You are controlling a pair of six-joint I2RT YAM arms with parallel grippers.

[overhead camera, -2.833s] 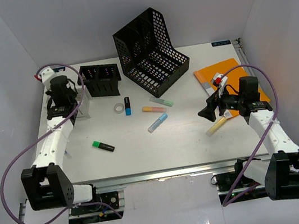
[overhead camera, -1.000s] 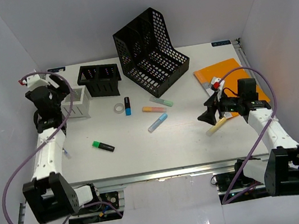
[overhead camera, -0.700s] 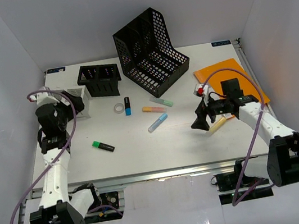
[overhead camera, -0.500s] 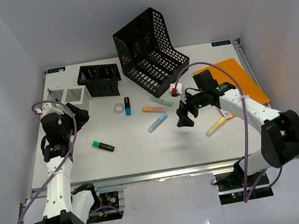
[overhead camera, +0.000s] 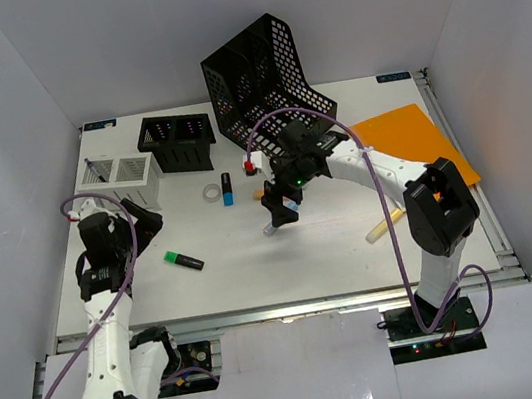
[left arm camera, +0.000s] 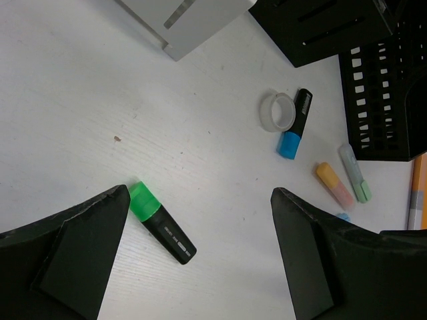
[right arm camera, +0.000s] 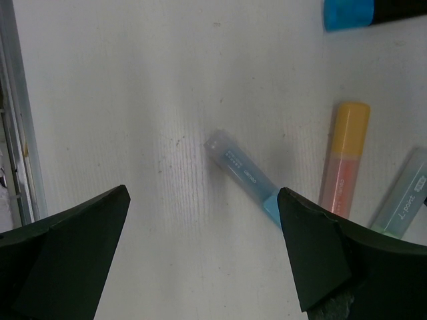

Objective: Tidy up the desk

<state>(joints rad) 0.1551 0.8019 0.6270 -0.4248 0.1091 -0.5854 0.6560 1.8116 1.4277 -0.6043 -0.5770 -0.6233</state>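
The desk (overhead camera: pixel 258 277) spans the whole floor of the scene. Near its middle, the right gripper (overhead camera: pixel 280 215) hangs with jaws spread wide over a pale blue highlighter (right arm camera: pixel 243 175). At the left, the left gripper (left arm camera: pixel 200 200), equally wide, hangs by a green highlighter (left arm camera: pixel 160 222).

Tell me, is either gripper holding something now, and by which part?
Nothing is held: the left gripper and the right gripper are both open and empty.

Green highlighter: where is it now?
Top view: the green highlighter lies on the left half of the desk, close by the left gripper, nearer the front than the tape roll.
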